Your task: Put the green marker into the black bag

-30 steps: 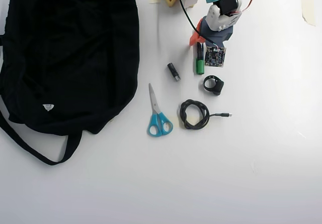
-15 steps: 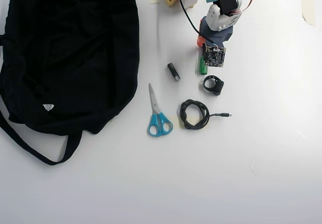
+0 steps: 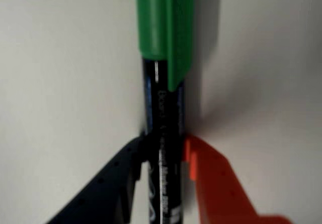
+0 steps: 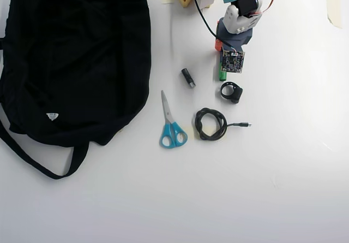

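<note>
Marker barrel sits right btwn the claw (image 3: 162, 151) fingers in the wrist view: dark finger (image 3: 113, 181) on its left, orange finger (image 3: 216, 183) on its right, both touching the black barrel of the green marker (image 3: 163, 83). Claw narrow, clamped on it. Green cap points away toward the top of frame, white print runs along the barrel, white tabletop (image 3: 60, 73) behind.

In the overhead view the arm (image 4: 240, 13) covers most of the green marker (image 4: 222, 74); only the green tip shows beside the wrist circuit board (image 4: 233, 61), just above the small black ring (image 4: 232, 92). Black bag (image 4: 71, 57) lies well apart at left. Battery (image 4: 188, 77), scissors (image 4: 170, 124) and coiled cable (image 4: 211, 124) are btwn bag and arm.

Vs 1 s ago: orange finger stuck out wide left of the marker then, now tucked in. Green tip has shifted slightly right and down. Everything else unchanged.
</note>
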